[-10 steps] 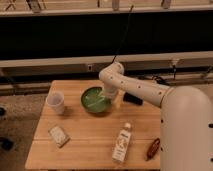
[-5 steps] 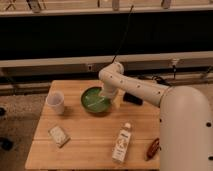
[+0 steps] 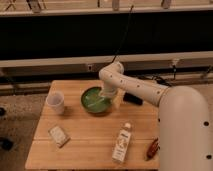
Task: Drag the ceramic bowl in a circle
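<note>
Wooden counter (image 3: 90, 147) fills mid-frame. At left a cup (image 3: 55, 102), lower left a packet (image 3: 59, 135). At center the bowl (image 3: 90, 100), upright on counter. At its right rim the gripper (image 3: 106, 95), jaws spread wide, hold on bowl unclear. Lower right a bottle (image 3: 121, 143).

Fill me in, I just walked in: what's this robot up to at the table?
The robot's arm reaches over the wooden table, and its gripper is at the right rim of the green ceramic bowl. The bowl sits toward the table's back edge, with a white cup to its left. A bottle and a small packet lie nearer the front.
</note>
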Controlling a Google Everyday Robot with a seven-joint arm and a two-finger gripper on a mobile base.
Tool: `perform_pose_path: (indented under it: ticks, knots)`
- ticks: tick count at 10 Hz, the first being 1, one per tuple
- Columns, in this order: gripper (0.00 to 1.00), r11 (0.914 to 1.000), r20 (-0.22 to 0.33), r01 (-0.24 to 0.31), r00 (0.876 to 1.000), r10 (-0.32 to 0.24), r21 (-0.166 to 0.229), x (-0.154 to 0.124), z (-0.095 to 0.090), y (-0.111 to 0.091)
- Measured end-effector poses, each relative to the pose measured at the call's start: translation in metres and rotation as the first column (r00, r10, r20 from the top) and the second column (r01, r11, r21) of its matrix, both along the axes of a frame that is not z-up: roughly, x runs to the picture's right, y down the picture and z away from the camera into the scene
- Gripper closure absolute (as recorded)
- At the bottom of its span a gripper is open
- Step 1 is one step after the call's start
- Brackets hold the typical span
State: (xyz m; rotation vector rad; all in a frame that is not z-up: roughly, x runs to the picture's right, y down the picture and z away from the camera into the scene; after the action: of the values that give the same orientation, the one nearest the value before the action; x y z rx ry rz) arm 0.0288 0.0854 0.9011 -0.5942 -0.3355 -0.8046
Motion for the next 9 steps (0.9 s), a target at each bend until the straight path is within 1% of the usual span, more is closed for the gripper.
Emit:
perform_pose_path:
  ticks: [6,7,9]
  knots:
    - [0.20,0.9999,0.008,-0.003,1.000,0.003,-0.012,-0.0008,0.0040,-0.0023]
    - [0.23,0.9999,0.009,-0.005,1.000,0.005,-0.013,-0.0022,0.0050,-0.0028]
    - [0.38,0.9999,0.009,-0.008,1.000,0.008,-0.014,-0.0031,0.0067,-0.0032]
